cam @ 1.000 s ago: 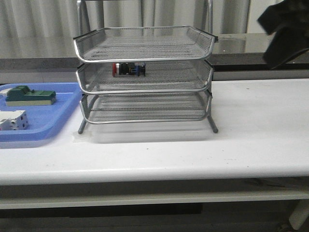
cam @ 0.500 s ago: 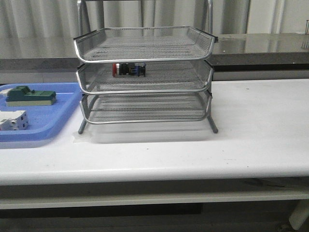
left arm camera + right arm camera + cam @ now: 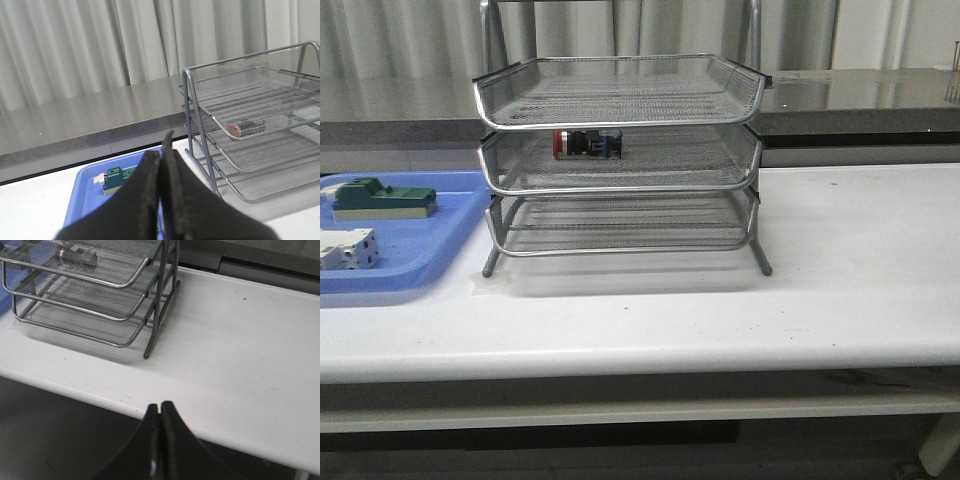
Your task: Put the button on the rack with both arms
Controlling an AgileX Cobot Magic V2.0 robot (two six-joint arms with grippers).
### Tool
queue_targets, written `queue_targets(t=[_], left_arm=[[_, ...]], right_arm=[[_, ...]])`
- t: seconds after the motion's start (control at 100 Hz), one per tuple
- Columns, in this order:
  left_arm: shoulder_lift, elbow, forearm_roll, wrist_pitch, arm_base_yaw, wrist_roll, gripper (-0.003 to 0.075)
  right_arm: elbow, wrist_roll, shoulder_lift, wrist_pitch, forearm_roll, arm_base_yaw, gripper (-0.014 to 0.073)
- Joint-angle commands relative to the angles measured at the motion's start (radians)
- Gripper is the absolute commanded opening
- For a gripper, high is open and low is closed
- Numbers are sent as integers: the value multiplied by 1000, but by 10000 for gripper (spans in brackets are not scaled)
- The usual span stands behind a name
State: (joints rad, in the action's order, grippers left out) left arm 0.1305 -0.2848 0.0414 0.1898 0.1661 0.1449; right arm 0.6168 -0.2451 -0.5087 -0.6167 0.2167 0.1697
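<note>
Both grippers — left (image 3: 161,150), right (image 3: 160,410) — closed, wrist-view only; button (image 3: 586,143) in rack (image 3: 620,160).

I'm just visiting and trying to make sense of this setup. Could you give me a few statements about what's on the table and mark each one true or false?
1. The button lies in the middle tray of the rack. True.
2. The left gripper is holding the button. False: its fingers are shut on nothing, and the button rests in the rack.
3. A green block sits in the blue tray to the left of the rack. True.
4. The rack's top tray holds a white breaker block. False: the top tray is empty; the white breaker block is in the blue tray.
5. The right gripper is wide open. False: its fingers are closed together.
</note>
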Motion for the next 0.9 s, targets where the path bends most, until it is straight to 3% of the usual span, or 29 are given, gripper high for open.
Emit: queue_targets(t=[0.0,0.46,0.7,0.89], left_arm=[[7,-26,8,-87,-3,-7,-20],[7,-26,8,-87,-3,-7,-20],[7,-26,8,-87,-3,-7,-20],[7,-26,8,-87,-3,-7,-20]], right_arm=[[25,2,-2,63,0,-6,-60],[25,20,14,79,-28,-6,-60],[-52,352,144,131,-312,-6,-60],[-205,384,283,207,-348,-6,-60]])
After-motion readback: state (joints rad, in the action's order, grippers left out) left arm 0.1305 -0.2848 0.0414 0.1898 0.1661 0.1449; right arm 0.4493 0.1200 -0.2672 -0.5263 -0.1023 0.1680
